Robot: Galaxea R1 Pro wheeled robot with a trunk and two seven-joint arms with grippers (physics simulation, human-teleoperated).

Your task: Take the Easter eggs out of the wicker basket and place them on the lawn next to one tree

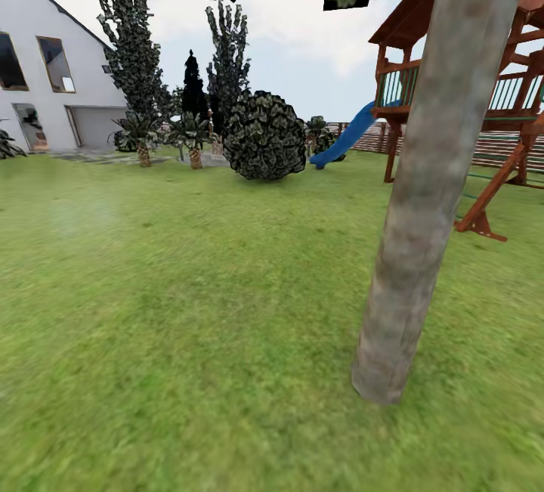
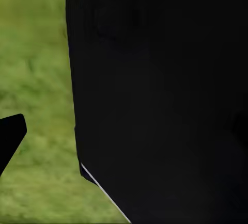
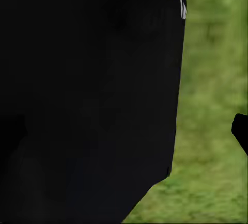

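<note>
Where the head view looks across the lawn (image 1: 189, 310), the tree (image 1: 423, 197) stands close, right of centre, trunk leaning slightly. Behind the tree: playset (image 1: 483, 91) with slide (image 1: 344, 137); left of the tree, far off, a round bush (image 1: 264, 137) and house (image 1: 53, 76). Wrist views: dark robot body over grass; can't tell either pincer's opening or load.
</note>
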